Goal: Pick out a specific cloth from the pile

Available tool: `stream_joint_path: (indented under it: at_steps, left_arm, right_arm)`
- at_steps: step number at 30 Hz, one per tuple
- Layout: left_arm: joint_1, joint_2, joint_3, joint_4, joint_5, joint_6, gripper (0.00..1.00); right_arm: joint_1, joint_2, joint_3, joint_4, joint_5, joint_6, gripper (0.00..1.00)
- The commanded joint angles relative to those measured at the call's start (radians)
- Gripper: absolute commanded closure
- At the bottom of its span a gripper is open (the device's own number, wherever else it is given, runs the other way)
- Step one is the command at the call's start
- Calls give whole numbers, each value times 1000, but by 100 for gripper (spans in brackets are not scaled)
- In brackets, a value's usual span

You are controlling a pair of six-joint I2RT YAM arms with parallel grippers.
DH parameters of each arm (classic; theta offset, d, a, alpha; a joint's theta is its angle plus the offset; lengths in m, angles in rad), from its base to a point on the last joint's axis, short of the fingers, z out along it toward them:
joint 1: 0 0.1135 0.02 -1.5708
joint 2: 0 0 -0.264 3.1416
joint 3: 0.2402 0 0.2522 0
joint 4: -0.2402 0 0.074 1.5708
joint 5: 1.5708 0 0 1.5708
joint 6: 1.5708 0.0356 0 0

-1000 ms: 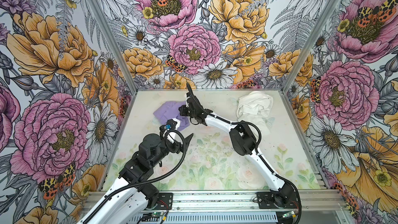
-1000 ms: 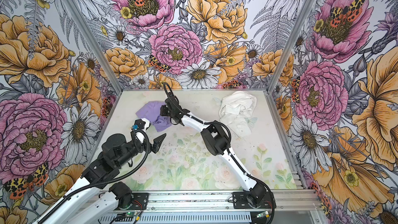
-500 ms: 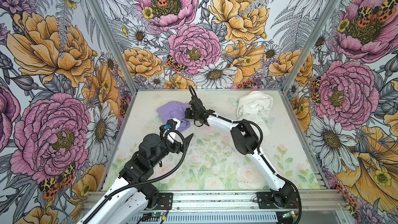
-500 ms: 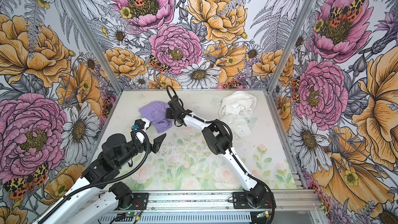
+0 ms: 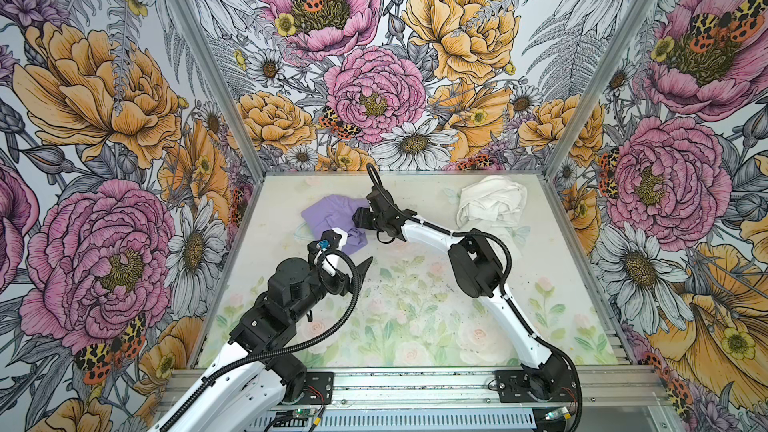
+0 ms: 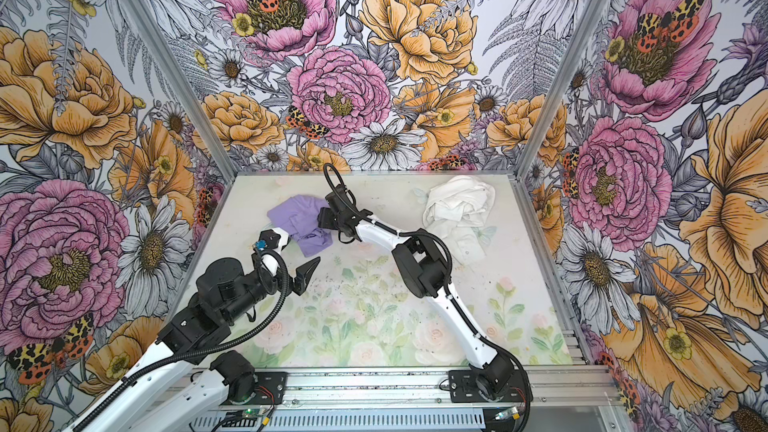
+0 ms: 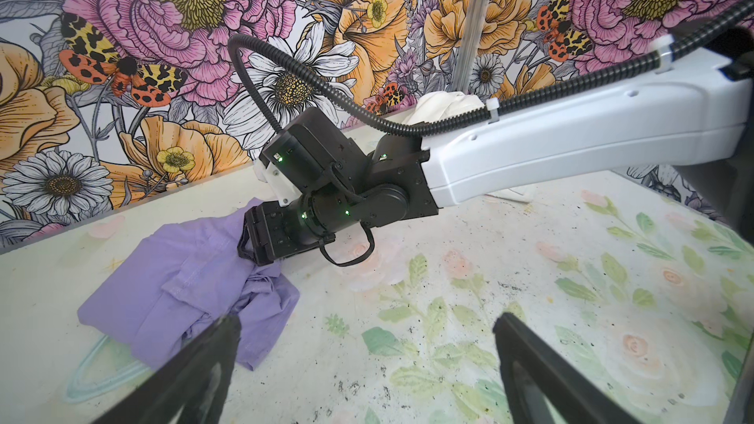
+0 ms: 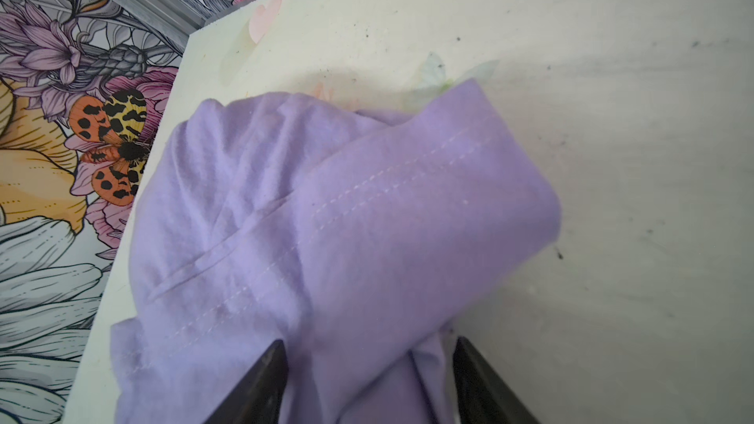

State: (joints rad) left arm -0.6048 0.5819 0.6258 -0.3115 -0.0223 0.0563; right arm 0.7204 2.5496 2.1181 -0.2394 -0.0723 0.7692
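While your left gripper (image 7: 367,320) hangs wide and empty just short of the cloth (image 5: 332,218), note the hazards; the lavender cloth lies crumpled on the table (image 5: 415,309) at far left; your right gripper (image 8: 369,342) sits at its edge, jaws parted with a fold loose between them, nothing clamped; pull away carelessly and a fingertip may snag that fold and drag it; a left reach risks collision; the pile (image 5: 492,205) lies well apart at far right, so remixing seems unlikely.
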Motion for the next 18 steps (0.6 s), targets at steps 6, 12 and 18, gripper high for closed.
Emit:
stream_joint_path:
  at_steps: [6,12,18]
  left_arm:
    - [3,-17,-14,-5,-31,15,1]
    - [6,-21,-15,-5,-41,16,1]
    - [9,-25,-16,-4,-54,20,1]
  right_arm:
    - [4,-169,-10,2,8,-1,19]
    - [4,-252,-41,8,37,-20,17]
    - [4,-361,-113,42,74,-54,16]
